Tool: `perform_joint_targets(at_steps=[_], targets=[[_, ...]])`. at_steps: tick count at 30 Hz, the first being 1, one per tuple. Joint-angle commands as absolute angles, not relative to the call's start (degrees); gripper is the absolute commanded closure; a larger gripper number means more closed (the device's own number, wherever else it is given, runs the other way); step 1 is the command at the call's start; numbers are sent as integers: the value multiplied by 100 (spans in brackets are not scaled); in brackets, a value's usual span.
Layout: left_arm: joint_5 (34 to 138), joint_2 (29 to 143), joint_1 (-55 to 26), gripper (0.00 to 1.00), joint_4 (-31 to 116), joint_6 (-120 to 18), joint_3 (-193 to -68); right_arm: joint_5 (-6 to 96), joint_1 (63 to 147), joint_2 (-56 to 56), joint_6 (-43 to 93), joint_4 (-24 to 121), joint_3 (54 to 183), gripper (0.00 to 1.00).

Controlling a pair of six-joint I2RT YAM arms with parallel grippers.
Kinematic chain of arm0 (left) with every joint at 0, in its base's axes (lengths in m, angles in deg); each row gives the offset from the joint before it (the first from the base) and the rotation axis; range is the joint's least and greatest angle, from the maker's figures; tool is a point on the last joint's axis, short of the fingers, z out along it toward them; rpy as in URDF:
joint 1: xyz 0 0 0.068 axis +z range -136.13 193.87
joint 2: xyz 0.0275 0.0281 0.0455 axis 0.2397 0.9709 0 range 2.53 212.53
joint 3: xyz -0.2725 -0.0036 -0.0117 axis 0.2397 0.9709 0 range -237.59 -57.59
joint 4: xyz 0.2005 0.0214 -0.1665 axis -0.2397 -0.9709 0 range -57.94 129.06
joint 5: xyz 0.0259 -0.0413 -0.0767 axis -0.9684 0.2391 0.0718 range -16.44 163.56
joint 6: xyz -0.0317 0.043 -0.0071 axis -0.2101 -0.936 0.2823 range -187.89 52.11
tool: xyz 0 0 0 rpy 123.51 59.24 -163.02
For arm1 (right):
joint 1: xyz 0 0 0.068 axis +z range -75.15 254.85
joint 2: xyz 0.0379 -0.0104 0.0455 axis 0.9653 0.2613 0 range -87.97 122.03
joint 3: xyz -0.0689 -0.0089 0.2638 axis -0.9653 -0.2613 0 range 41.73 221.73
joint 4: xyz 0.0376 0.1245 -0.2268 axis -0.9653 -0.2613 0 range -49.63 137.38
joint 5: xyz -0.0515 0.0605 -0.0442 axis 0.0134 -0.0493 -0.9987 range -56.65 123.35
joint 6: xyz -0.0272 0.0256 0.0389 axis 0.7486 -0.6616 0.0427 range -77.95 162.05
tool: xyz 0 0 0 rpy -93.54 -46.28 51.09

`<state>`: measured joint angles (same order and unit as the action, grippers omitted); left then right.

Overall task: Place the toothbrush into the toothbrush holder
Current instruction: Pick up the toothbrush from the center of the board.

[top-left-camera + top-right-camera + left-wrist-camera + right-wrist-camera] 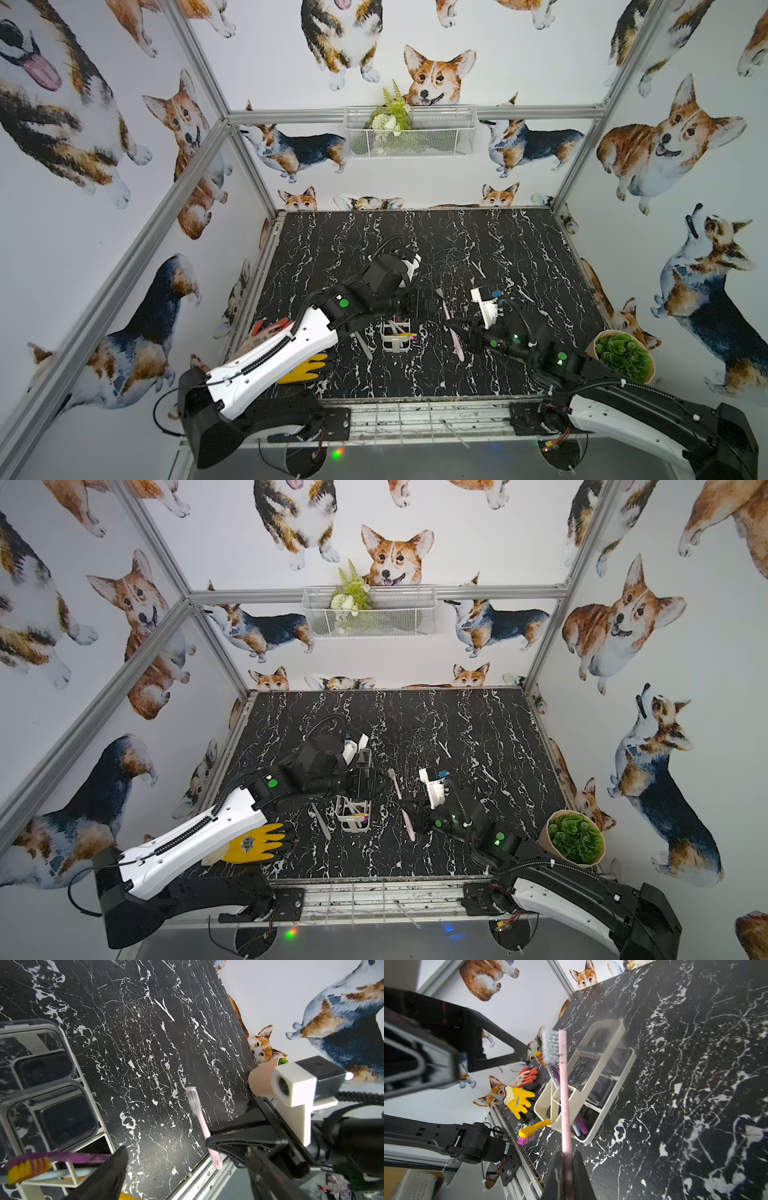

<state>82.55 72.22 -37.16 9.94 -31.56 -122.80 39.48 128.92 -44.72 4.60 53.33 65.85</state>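
Note:
A pink toothbrush (451, 324) (564, 1095) is held by its handle in my right gripper (454, 323) (568, 1167), which is shut on it. It hangs above the black marble table, bristle head pointing toward the back wall. The toothbrush holder (392, 350) (538, 1106) stands just left of it, white-framed with clear cups. Purple, yellow and blue brushes lean in its near compartments. My left gripper (187, 1178) hovers over the holder's far end with its jaws wide apart and nothing between them. In the left wrist view the pink toothbrush (199, 1113) sits right of the holder (93, 1103).
A pale toothbrush (363, 345) lies on the table left of the holder. A yellow glove (305, 368) and a red glove (270, 328) lie near the front left corner. A potted plant (623, 357) stands front right. A wire-mesh basket (409, 131) hangs on the back rail.

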Motion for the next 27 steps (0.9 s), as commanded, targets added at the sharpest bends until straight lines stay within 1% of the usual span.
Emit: perform_joint_targets(at_steps=[1,4,6,10,14,16,19,24,26,27], targets=[[8246,7285,-3746,10,1350,-3002,-12242,4216,12902,-4357,444,6080,6704,100],[8299,7374,-3742,10,1480,-2968,-12193,4377,12916,-4206,410,6253,6777,100],[8361,7432,-3746,13,1597,-2934,-12153,4415,12934,-4119,405,6338,6790,100],[8484,7538,-3746,31,1805,-2878,-12074,4459,12985,-3994,343,6553,6734,100],[8482,7567,-3746,63,1866,-2844,-12052,4486,13031,-3913,320,6632,6722,100],[8442,7540,-3740,74,1867,-2812,-12034,4486,13055,-3884,330,6652,6724,100],[8368,7493,-3737,84,1855,-2791,-12017,4504,13066,-3832,324,6688,6718,100],[8353,7448,-3732,96,1867,-2738,-11975,4557,13075,-3803,329,6717,6731,100],[8348,7425,-3736,99,1861,-2741,-11973,4523,13075,-3841,334,6698,6722,96],[8331,7405,-3739,100,1853,-2738,-11973,4484,13075,-3876,334,6660,6722,91]])
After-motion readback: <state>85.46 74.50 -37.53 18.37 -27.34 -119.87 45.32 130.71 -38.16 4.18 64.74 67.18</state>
